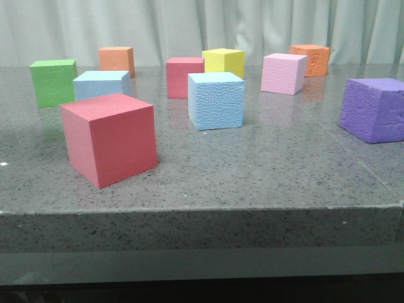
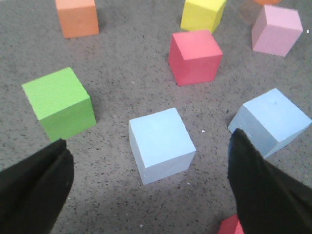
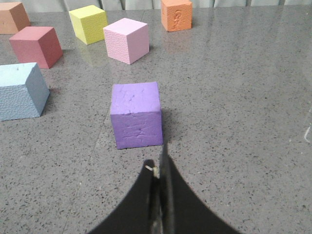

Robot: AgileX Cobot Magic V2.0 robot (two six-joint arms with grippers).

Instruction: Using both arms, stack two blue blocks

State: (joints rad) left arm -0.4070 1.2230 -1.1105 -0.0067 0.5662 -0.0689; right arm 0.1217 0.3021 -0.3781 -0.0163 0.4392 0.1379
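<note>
Two blue blocks, upright, apart

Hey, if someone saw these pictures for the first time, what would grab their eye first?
Probably the big red cube nearest the table's front edge, left of centre. Next, the two light blue blocks: the pebbly one mid-table and the smoother one behind the red cube, beside the green cube. The purple cube stands alone at the right.
</note>
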